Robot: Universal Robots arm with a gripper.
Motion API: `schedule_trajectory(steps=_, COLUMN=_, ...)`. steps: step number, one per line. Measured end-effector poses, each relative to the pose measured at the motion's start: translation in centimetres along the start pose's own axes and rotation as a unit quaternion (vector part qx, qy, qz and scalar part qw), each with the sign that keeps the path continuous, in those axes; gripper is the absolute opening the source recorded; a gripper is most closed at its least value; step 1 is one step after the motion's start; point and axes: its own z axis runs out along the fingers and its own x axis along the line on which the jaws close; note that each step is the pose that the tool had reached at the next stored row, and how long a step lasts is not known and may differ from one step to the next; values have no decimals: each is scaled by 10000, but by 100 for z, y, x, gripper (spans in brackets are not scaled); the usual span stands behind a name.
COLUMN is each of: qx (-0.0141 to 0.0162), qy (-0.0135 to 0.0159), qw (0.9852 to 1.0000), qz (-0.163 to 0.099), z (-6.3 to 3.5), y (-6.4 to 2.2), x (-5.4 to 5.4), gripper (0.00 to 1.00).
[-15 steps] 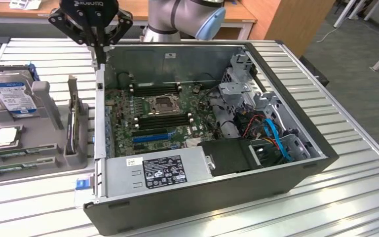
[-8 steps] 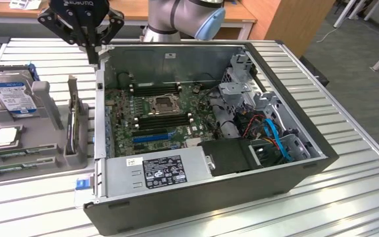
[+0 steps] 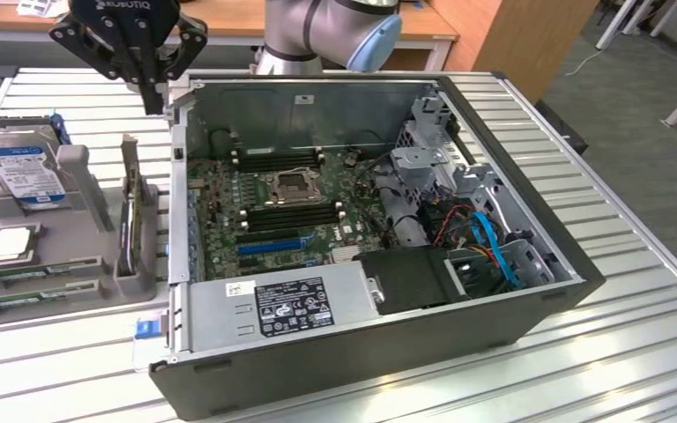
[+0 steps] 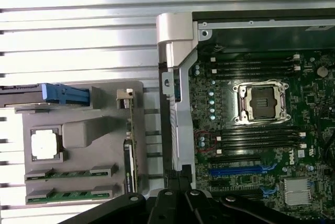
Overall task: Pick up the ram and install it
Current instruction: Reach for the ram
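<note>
Wrist view: the ram (image 4: 70, 173) is a long, thin green stick with gray bits at both ends. It stands on its long edge in a slot of the gray tray (image 4: 102, 153), just beside a second stick (image 4: 70, 196) like it. The gripper (image 3: 152, 104) hangs up high with its jaws shut tight, well apart from the ram, near the computer case (image 3: 351, 388).

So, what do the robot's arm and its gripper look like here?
The arm is a thick silver-grey tube with a light blue cap on its joint. The gripper is black, built of angular linked bars with bolts, and carries white ROBOTIQ lettering.
</note>
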Motion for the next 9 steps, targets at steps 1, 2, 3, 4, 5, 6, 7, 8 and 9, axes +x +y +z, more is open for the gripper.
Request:
schedule_trajectory(steps=1, qx=0, qy=0, qw=10000, qz=0, z=0, y=-1, x=17, gripper=10)
schedule_trajectory(steps=2, qx=0, qy=0, qw=10000, qz=0, z=0, y=-3, x=33, gripper=10)
schedule_trajectory(steps=3, qx=0, qy=0, qw=10000, qz=0, z=-1, y=-4, x=50, gripper=10)
schedule_trajectory(steps=4, qx=0, qy=0, qw=10000, qz=0, z=-2, y=-5, x=69, gripper=10)
schedule_trajectory(steps=5, qx=-1, qy=0, qw=10000, qz=0, z=-2, y=-6, x=85, gripper=10)
schedule_trajectory(steps=6, qx=0, qy=0, qw=10000, qz=-1, z=-2, y=-8, x=101, gripper=10)
schedule_trajectory(steps=7, qx=0, qy=0, qw=10000, qz=-1, z=-3, y=-9, x=117, gripper=10)
schedule_trajectory(steps=8, qx=0, qy=0, qw=10000, qz=0, z=-4, y=-10, x=133, gripper=10)
schedule_trajectory(steps=9, qx=0, qy=0, qw=10000, qz=0, z=-4, y=-11, x=150, gripper=10)
